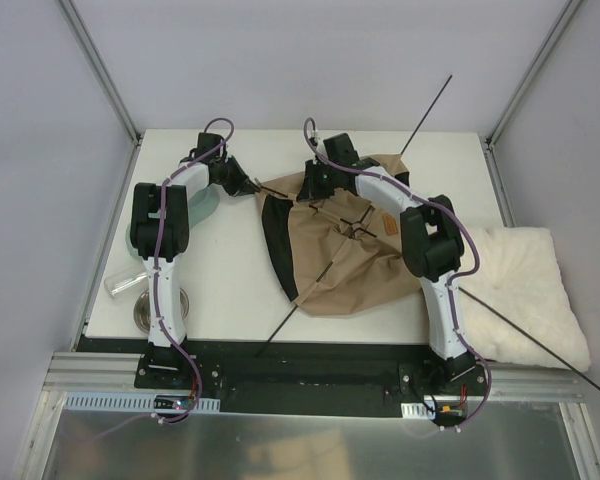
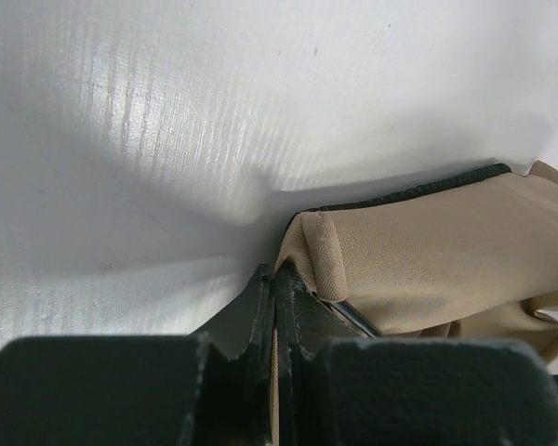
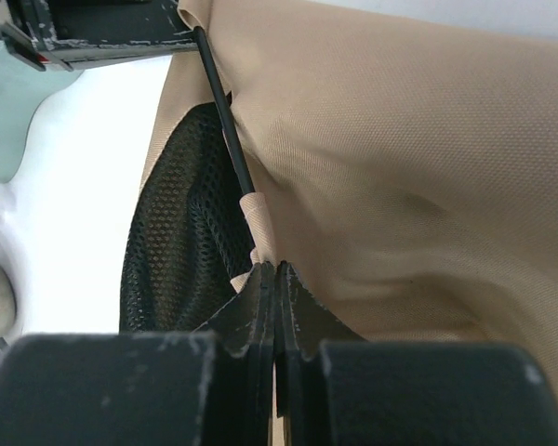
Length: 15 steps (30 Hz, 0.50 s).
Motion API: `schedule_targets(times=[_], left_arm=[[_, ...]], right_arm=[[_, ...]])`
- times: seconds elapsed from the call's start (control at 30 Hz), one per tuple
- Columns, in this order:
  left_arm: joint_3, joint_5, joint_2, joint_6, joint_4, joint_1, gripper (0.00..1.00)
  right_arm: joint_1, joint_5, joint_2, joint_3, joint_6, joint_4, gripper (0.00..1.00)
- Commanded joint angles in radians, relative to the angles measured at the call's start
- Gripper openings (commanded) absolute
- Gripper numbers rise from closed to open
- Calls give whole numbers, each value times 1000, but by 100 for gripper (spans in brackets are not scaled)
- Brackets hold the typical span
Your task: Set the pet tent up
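Observation:
The tan pet tent (image 1: 350,255) lies slumped at the table's middle, with its black lining (image 1: 278,235) on the left and a brown label (image 1: 388,226). One thin black pole (image 1: 425,115) runs diagonally through it, and another pole (image 1: 540,350) lies over the cushion. My left gripper (image 1: 252,188) is shut on the tent's far-left fabric corner (image 2: 318,249). My right gripper (image 1: 315,190) is shut on a tan fabric sleeve (image 3: 260,232) where a pole (image 3: 225,111) enters, beside black mesh (image 3: 181,223). The pom-pom toy is not in view.
A fluffy cream cushion (image 1: 525,290) lies at the table's right edge. A teal plate (image 1: 206,207), a clear cup (image 1: 125,285) and a metal bowl (image 1: 160,310) sit along the left side under my left arm. The pole ends stick out past the table's edges.

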Motion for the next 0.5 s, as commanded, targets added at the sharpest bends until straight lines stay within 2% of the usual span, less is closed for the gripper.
schedule_targets(times=[0.0,0.27,0.47], left_arm=[[17,-60,-20,27,23,32,0],[2,-49,-24,37,24,32,0],[-15,-40,-30,39,30,27,0]], right_arm=[[10,31,17,53,9,-37,0],[19,42,29,56,25,-17,0],[29,91,34,46,96,61,0]])
